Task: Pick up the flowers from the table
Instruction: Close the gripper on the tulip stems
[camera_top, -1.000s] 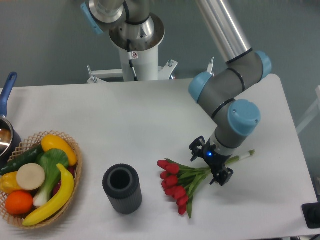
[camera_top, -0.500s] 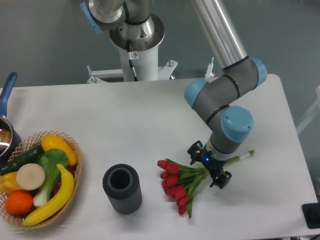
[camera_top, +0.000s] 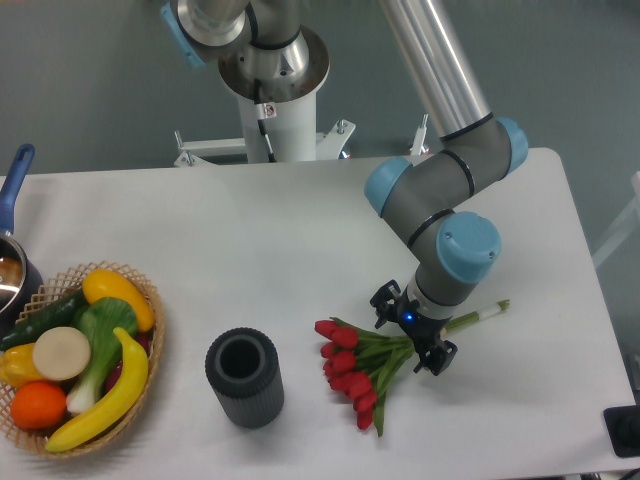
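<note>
The gripper (camera_top: 411, 331) sits over the stems of the flowers (camera_top: 352, 372), hiding the stretch where they are tied; whether its fingers press the stems or only straddle them cannot be told. The arm's upper links run out past the top edge. At the left edge a pot (camera_top: 12, 276) with a blue handle is cut off, only part of its rim showing. A dark object (camera_top: 623, 432) at the near right corner is cropped. The desk (camera_top: 250, 240) shows its near edge along the frame's bottom, at the right.
</note>
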